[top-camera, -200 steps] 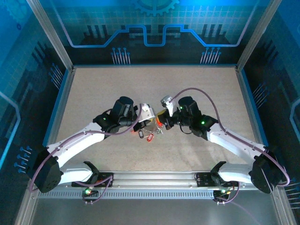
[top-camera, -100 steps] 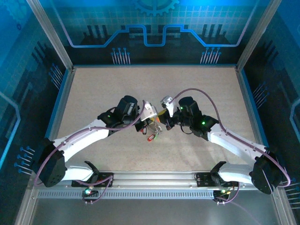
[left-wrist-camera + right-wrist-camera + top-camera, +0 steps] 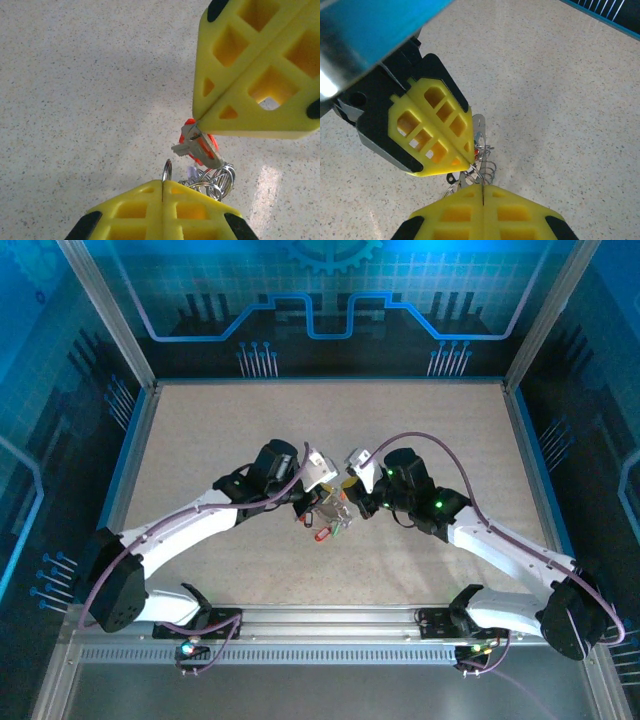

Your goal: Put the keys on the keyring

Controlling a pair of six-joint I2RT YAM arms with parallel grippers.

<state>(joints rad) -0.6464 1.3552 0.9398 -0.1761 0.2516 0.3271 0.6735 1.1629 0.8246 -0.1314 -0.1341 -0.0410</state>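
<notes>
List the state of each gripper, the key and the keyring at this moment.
left gripper: shut on the keyring.
right gripper: shut on the red key.
red key: pinched at its head, tilted, close beside the ring's coils.
keyring: clamped at the left fingertips, coils splayed.

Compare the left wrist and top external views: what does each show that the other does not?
Left wrist: close detail of the right gripper pinching a red key, and the left gripper shut on the keyring, its silvery coils plain. Top external: the whole left arm and right arm, and the table out to its edges. Both: the two shut grippers close together, a gap between their tips.
</notes>
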